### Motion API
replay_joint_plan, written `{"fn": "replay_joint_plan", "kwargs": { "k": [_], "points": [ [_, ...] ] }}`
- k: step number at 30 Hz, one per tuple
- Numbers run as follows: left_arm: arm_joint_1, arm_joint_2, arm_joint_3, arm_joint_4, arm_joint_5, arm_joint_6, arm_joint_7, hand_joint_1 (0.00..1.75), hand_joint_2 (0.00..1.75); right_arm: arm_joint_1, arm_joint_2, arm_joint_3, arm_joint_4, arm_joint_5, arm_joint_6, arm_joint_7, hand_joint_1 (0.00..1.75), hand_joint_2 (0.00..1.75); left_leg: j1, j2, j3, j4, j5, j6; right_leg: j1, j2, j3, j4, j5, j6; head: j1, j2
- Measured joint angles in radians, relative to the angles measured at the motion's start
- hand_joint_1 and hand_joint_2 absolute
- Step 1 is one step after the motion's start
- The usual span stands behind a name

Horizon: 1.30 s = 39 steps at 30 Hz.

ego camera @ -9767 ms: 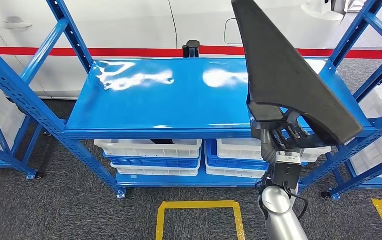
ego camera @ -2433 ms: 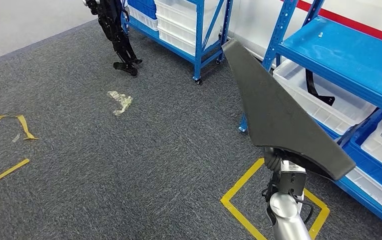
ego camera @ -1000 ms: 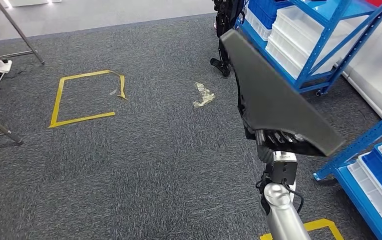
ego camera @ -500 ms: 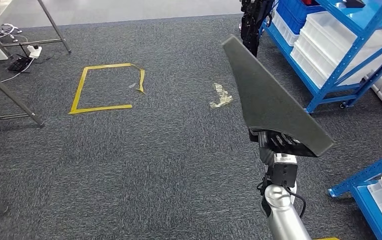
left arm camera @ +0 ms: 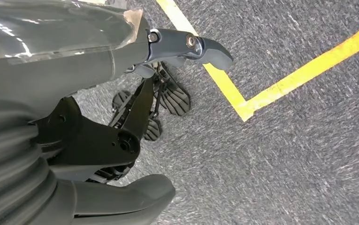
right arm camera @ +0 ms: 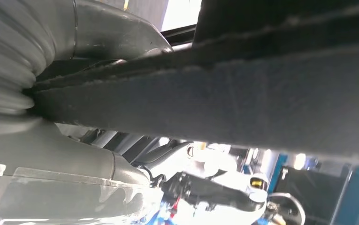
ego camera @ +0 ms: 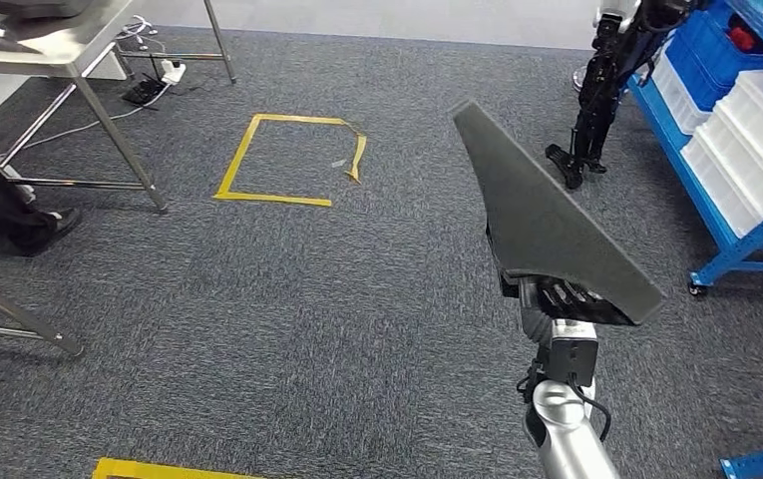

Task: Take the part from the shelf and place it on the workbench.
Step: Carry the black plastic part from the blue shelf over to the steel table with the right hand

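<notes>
Right robot hand (ego camera: pixel 564 299) grips the part (ego camera: pixel 547 225) from underneath, fingers dark beneath its wide end; right wrist view shows the part's felt-like edge (right arm camera: pixel 224 98) clamped against the hand's grey cover. Left robot hand (left arm camera: pixel 168 89) hangs toward the floor, fingers loosely apart, holding nothing, above a yellow tape corner (left arm camera: pixel 243 101).

Change: over the last seconds the whole head view has swung. Blue shelf that was straight ahead is now off at the right edge (ego camera: pixel 746 130), and a steel-legged desk (ego camera: pixel 78 45) has come in at upper left. That's the camera turning with the robot, not things moving. Part's pose over the hand is the same throughout. Judged: pickup done, transport underway, turn toward the desk roughly half complete; placing not yet started.

Part look: long dark-grey wedge, matte fuzzy surface, narrow tip pointing up and away, broad thick end over the hand, held well above the carpet. Yellow tape square (ego camera: pixel 292 160) on carpet between robot and desk. Person's dark leg and shoe (ego camera: pixel 18 225) beside the desk.
</notes>
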<state>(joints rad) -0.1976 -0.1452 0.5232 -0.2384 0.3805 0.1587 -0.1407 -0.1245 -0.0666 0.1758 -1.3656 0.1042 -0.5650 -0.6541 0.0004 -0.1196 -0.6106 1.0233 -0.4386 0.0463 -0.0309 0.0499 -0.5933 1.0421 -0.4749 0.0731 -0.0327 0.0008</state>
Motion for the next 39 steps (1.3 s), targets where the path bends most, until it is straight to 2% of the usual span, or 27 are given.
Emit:
{"fn": "replay_joint_plan", "kwargs": {
  "k": [1,2,3,5,7,9,10,11,12,14,16,18,19,20,22,24,25,26,27,29,31,33,34,36,37,38,39],
  "points": [
    [0.002,0.001,-0.002,0.0,-0.004,0.004,0.0,0.0,1.75,0.003,-0.007,0.003,0.0,-0.008,-0.005,0.001,1.73,1.75,-0.001,-0.009,-0.004,0.001,0.0,-0.006,0.001,0.004,0.007,-0.014,0.005,-0.008,0.0,0.0],
    [0.005,0.001,-0.004,0.0,-0.006,0.007,0.0,0.0,1.75,0.007,-0.013,0.005,-0.002,-0.015,-0.011,0.002,1.73,1.75,0.001,-0.017,-0.006,0.0,0.0,-0.011,0.004,-0.006,0.009,-0.013,0.006,-0.019,0.0,0.0],
    [0.009,0.003,-0.007,0.0,-0.01,0.009,0.001,0.0,1.75,0.011,-0.018,0.009,-0.006,-0.02,-0.017,0.004,1.73,1.75,0.002,-0.014,-0.008,0.001,-0.001,-0.016,0.004,-0.015,0.01,-0.014,0.008,-0.027,0.0,0.0],
    [0.013,0.005,-0.015,0.0,-0.016,0.011,0.001,0.0,1.75,0.022,-0.027,0.013,-0.02,-0.026,-0.026,0.008,1.73,1.75,0.001,0.034,-0.027,0.038,-0.025,-0.024,0.001,-0.034,0.015,-0.018,0.009,-0.044,-0.002,0.0],
    [0.012,0.005,-0.022,0.0,-0.021,0.008,0.001,0.0,1.75,0.039,-0.036,0.015,-0.035,-0.028,-0.03,0.01,1.73,1.75,0.002,0.094,-0.084,0.152,-0.083,-0.03,0.005,-0.056,0.018,-0.019,0.006,-0.059,-0.004,0.0],
    [0.014,0.004,-0.027,0.0,-0.022,0.003,0.001,0.0,1.75,0.057,-0.044,0.016,-0.049,-0.029,-0.031,0.013,1.73,1.75,0.006,0.11,-0.145,0.269,-0.125,-0.034,0.011,-0.082,0.02,-0.019,0.002,-0.065,-0.004,0.0],
    [0.016,0.003,-0.03,0.0,-0.024,0.001,0.001,0.0,1.75,0.065,-0.048,0.016,-0.056,-0.029,-0.032,0.015,1.73,1.75,0.007,0.112,-0.155,0.285,-0.121,-0.035,0.013,-0.094,0.02,-0.019,0.001,-0.067,-0.004,0.0],
    [0.018,0.003,-0.032,0.0,-0.026,0.0,0.0,0.0,1.75,0.073,-0.051,0.017,-0.064,-0.029,-0.033,0.018,1.73,1.75,0.008,0.116,-0.144,0.26,-0.1,-0.034,0.014,-0.105,0.022,-0.019,-0.001,-0.067,-0.004,0.0],
    [0.019,0.003,-0.035,0.0,-0.028,-0.001,0.0,0.0,1.75,0.081,-0.053,0.018,-0.074,-0.028,-0.035,0.02,1.73,1.75,0.007,0.125,-0.113,0.2,-0.068,-0.03,0.015,-0.115,0.024,-0.019,-0.003,-0.066,-0.004,0.0],
    [0.019,0.004,-0.041,0.0,-0.031,-0.001,-0.002,0.0,1.75,0.095,-0.056,0.022,-0.096,-0.026,-0.039,0.025,1.73,1.75,0.0,0.162,-0.04,0.063,-0.021,-0.022,0.019,-0.135,0.029,-0.019,-0.009,-0.061,-0.003,0.0],
    [0.018,0.004,-0.045,0.0,-0.031,-0.001,-0.006,0.0,1.75,0.103,-0.058,0.025,-0.115,-0.023,-0.042,0.03,1.73,1.75,-0.011,0.177,-0.011,0.007,-0.015,-0.014,0.023,-0.152,0.033,-0.02,-0.014,-0.052,-0.002,0.0],
    [0.019,0.005,-0.046,0.0,-0.031,0.001,-0.01,0.0,1.75,0.106,-0.058,0.03,-0.129,-0.017,-0.042,0.037,1.73,1.75,-0.014,0.154,-0.008,0.001,-0.012,-0.004,0.023,-0.166,0.038,-0.021,-0.017,-0.041,-0.002,0.0],
    [0.02,0.004,-0.047,0.0,-0.031,0.002,-0.012,0.0,1.75,0.108,-0.057,0.032,-0.137,-0.013,-0.041,0.039,1.73,1.75,-0.013,0.143,-0.003,-0.004,-0.008,0.003,0.021,-0.157,0.038,-0.015,-0.022,-0.036,-0.002,0.0],
    [0.019,0.003,-0.048,0.0,-0.032,0.003,-0.014,0.0,1.75,0.109,-0.056,0.035,-0.145,-0.006,-0.039,0.042,1.73,1.75,-0.01,0.133,0.003,-0.01,-0.004,0.009,0.02,-0.135,0.03,0.005,-0.034,-0.034,-0.002,0.0],
    [0.016,-0.001,-0.053,0.0,-0.033,0.006,-0.015,0.0,1.75,0.115,-0.052,0.037,-0.159,0.013,-0.026,0.05,1.73,1.75,-0.004,0.112,0.01,-0.016,0.002,0.016,0.016,-0.078,-0.015,0.105,-0.08,-0.037,0.0,0.0],
    [0.013,-0.006,-0.057,0.0,-0.031,0.012,-0.015,0.0,1.75,0.12,-0.041,0.038,-0.168,0.04,-0.003,0.066,1.73,1.75,-0.002,0.086,0.009,-0.015,0.002,0.017,0.016,-0.057,-0.081,0.232,-0.124,-0.037,0.0,0.0],
    [0.013,-0.009,-0.058,0.0,-0.029,0.017,-0.015,0.0,1.75,0.122,-0.033,0.039,-0.173,0.054,0.01,0.075,1.73,1.75,-0.001,0.073,0.009,-0.015,0.002,0.017,0.015,-0.055,-0.099,0.261,-0.128,-0.032,0.0,0.0],
    [0.013,-0.011,-0.058,0.0,-0.026,0.022,-0.015,0.0,1.75,0.121,-0.024,0.039,-0.177,0.065,0.023,0.082,1.73,1.75,0.0,0.058,0.01,-0.014,0.002,0.016,0.013,-0.053,-0.096,0.248,-0.114,-0.023,0.0,0.0],
    [0.012,-0.014,-0.058,0.0,-0.023,0.026,-0.015,0.0,1.75,0.12,-0.015,0.039,-0.181,0.073,0.034,0.087,1.73,1.75,0.002,0.044,0.011,-0.012,0.001,0.014,0.01,-0.049,-0.074,0.195,-0.086,-0.012,0.0,0.0],
    [0.011,-0.017,-0.058,-0.001,-0.019,0.029,-0.016,0.0,1.75,0.114,0.0,0.039,-0.187,0.082,0.051,0.094,1.73,1.75,0.004,0.016,0.009,-0.005,-0.002,0.005,0.0,-0.016,-0.009,0.052,-0.029,0.005,0.001,0.0],
    [0.01,-0.019,-0.058,-0.002,-0.017,0.031,-0.016,0.0,1.75,0.107,0.014,0.039,-0.191,0.088,0.067,0.099,1.73,1.75,0.002,-0.004,0.001,0.0,-0.003,-0.008,-0.002,0.004,0.022,-0.012,-0.007,-0.001,0.001,0.0],
    [0.01,-0.02,-0.058,-0.002,-0.012,0.037,-0.015,0.0,1.75,0.099,0.029,0.038,-0.194,0.093,0.084,0.103,1.73,1.75,0.003,-0.017,-0.006,-0.002,0.0,-0.019,0.0,-0.011,0.022,-0.011,-0.005,-0.019,0.001,0.0],
    [0.01,-0.02,-0.058,-0.002,-0.009,0.042,-0.015,0.0,1.75,0.094,0.037,0.037,-0.195,0.095,0.09,0.105,1.73,1.75,0.003,-0.009,-0.01,0.002,-0.002,-0.024,-0.002,-0.019,0.022,-0.012,-0.003,-0.026,0.001,0.0],
    [0.007,-0.021,-0.058,-0.003,-0.008,0.047,-0.015,0.0,1.75,0.087,0.05,0.036,-0.199,0.097,0.097,0.107,1.73,1.75,0.002,0.041,-0.036,0.052,-0.033,-0.031,-0.005,-0.04,0.025,-0.015,-0.002,-0.043,-0.003,0.0],
    [0.005,-0.023,-0.058,-0.003,-0.008,0.049,-0.015,0.0,1.75,0.085,0.054,0.036,-0.201,0.097,0.098,0.107,1.73,1.75,0.002,0.074,-0.064,0.109,-0.063,-0.034,-0.002,-0.052,0.026,-0.015,-0.003,-0.049,-0.005,0.0],
    [0.003,-0.024,-0.058,-0.003,-0.008,0.049,-0.015,0.0,1.75,0.085,0.057,0.035,-0.202,0.097,0.098,0.107,1.73,1.75,0.004,0.096,-0.098,0.178,-0.095,-0.037,0.001,-0.064,0.026,-0.015,-0.005,-0.055,-0.007,0.0],
    [0.003,-0.025,-0.058,-0.003,-0.008,0.05,-0.014,0.0,1.75,0.085,0.059,0.035,-0.202,0.097,0.098,0.108,1.73,1.75,0.006,0.106,-0.131,0.242,-0.119,-0.039,0.004,-0.078,0.026,-0.015,-0.006,-0.058,-0.007,0.0]
  ]
}}
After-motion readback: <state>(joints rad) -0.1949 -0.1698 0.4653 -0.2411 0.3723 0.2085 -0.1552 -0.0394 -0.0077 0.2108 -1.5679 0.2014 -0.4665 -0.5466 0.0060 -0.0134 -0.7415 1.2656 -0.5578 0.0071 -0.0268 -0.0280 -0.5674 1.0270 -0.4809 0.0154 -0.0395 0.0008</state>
